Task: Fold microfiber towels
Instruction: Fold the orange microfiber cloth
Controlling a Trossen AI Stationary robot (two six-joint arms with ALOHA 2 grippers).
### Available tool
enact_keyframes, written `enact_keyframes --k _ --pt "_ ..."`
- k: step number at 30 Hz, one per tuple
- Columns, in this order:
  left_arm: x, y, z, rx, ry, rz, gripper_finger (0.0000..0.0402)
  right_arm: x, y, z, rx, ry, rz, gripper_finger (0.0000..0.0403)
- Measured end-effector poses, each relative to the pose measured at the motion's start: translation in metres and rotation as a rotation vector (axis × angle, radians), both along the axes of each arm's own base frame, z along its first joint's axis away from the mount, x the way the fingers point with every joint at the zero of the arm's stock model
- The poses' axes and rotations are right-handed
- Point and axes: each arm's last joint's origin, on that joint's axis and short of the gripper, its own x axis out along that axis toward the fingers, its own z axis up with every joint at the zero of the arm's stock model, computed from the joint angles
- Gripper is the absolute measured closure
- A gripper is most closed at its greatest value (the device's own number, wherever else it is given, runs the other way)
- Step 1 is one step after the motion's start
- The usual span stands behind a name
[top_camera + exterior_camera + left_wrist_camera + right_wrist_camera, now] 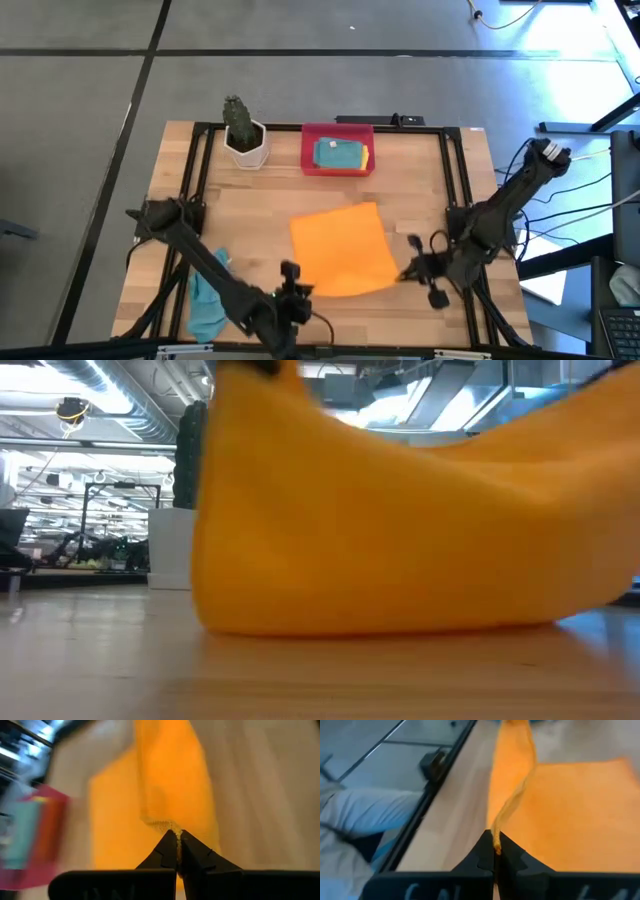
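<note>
An orange microfiber towel [340, 248] is spread over the middle of the table, its far part lying flat. My left gripper [292, 276] is shut on its near left corner and my right gripper [412, 268] on its near right corner. In the low view the towel [400, 530] sags between them, its belly on the tabletop. A teal-blue towel [208, 298] lies crumpled near the table's near left. Folded towels [340, 154] sit in the red tray [310, 150]. My left gripper pinches the orange towel's near left corner [165, 824] between its two fingers, slanting down from the near side. The cloth runs away from the fingertips as a raised fold and is lifted off the table at the corner. My right gripper pinches the towel's near right corner [498, 829] between its two fingers, slanting down from the right near side. A narrow raised fold runs from the fingertips along the towel's edge; that corner is off the table.
A cactus in a white pot [243, 135] stands at the far left, next to the red tray at the far middle. A black frame [455, 170] runs along the table's sides. Bare wood shows on both sides of the orange towel.
</note>
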Motion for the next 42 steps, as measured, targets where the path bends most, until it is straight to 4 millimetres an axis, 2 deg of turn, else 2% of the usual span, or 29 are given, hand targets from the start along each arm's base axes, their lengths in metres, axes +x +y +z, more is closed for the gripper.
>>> enact_keyframes --k 3,5,8,10,15,21,26,31,35,42 --pt "0.0 -0.016 -0.028 -0.042 0.031 0.0 0.0401 -0.002 0.019 -0.018 0.0 0.02 0.049 0.0403" --pt "-0.002 -0.023 -0.039 -0.06 0.025 0.011 0.0401 -0.003 0.029 -0.03 -0.025 0.043 0.076 0.0403" --pt "-0.006 -0.029 -0.042 -0.058 -0.003 0.03 0.0401 -0.002 0.04 -0.041 -0.086 0.066 0.075 0.0403" --pt "-0.009 -0.027 -0.041 -0.018 -0.02 0.046 0.0401 -0.001 0.039 -0.044 -0.136 0.063 0.017 0.0403" --pt "-0.012 -0.005 -0.026 0.084 -0.029 0.131 0.0402 0.002 0.018 -0.035 -0.257 0.011 -0.216 0.0403" --pt "0.005 0.035 -0.025 0.129 0.066 0.248 0.0402 0.007 -0.016 -0.032 -0.338 0.017 -0.443 0.0403" --pt "0.022 0.071 -0.036 0.117 0.133 0.341 0.0402 0.018 -0.041 -0.048 -0.363 0.082 -0.548 0.0403" --pt "0.024 0.098 -0.056 0.134 0.191 0.404 0.0402 0.021 -0.062 -0.061 -0.391 0.119 -0.629 0.0403" --pt "0.019 0.109 -0.069 0.115 0.204 0.451 0.0402 0.026 -0.071 -0.067 -0.393 0.119 -0.63 0.0403" --pt "-0.006 0.107 -0.06 0.061 0.093 0.437 0.0402 0.042 -0.077 -0.06 -0.382 0.042 -0.588 0.0403"
